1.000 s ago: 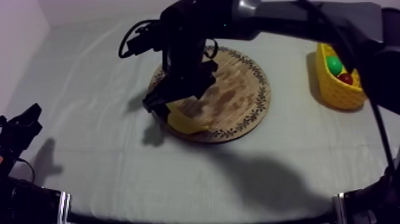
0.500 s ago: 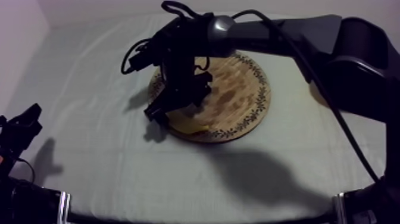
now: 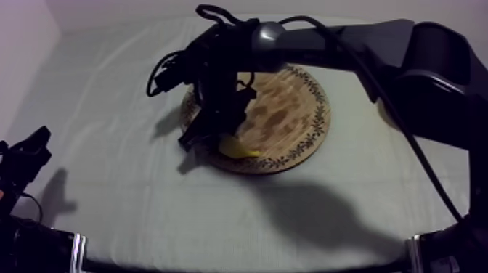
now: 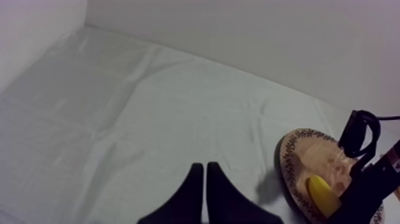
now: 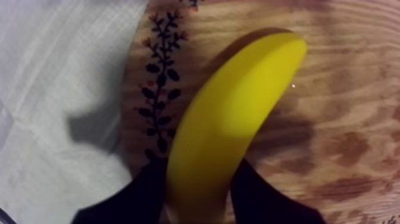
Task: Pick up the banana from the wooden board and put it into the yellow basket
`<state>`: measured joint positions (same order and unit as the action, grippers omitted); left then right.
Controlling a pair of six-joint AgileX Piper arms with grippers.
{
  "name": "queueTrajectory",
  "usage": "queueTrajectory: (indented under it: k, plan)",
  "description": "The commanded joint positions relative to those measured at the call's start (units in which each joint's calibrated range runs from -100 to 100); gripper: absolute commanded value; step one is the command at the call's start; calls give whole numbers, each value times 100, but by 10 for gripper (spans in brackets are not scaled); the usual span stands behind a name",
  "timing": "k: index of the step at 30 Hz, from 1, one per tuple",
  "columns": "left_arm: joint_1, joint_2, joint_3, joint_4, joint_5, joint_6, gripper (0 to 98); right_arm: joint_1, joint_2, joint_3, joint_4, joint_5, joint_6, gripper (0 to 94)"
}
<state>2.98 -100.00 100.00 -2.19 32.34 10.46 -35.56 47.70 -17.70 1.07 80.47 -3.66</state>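
At the near left edge of the cloth-covered tabletop (image 3: pixel 109 196), my left tool (image 3: pixel 27 149) sits low, well apart from everything else. Its own camera shows the two black fingers (image 4: pixel 193 190) lying together as a narrow wedge with nothing between them, over bare cloth. Farther right lies the round wooden board (image 3: pixel 294 109) (the one with the leafy black pattern round its rim). My right tool (image 3: pixel 210 131) is down at the board's left edge, just inside that rim. The banana (image 3: pixel 240 149) is there too, its yellow end jutting out from under the tool on the near-left part of the board. From the right wrist camera, a black finger (image 5: pixel 140 193) stands on each side of the banana, and the tool is still closing on it. The free end of the fruit points away across the wood grain. The dark shadow beneath it makes it hard to say whether the banana rests on the board or hangs just above it. From the tool, the right arm (image 3: pixel 348 40) stretches back over the board to the tabletop's right side.
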Motion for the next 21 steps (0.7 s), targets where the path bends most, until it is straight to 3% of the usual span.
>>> queueTrajectory:
  k: [1,13,21]
  plan:
    - [2,0,0,2,0,2,1,4,-11,8,-25,29,21,297]
    - [2,0,0,2,0,2,1,300,-1227,-101,-232,506,258,274]
    - [2,0,0,2,0,2,1,1042,-2583,-164,-335,903,390,285]
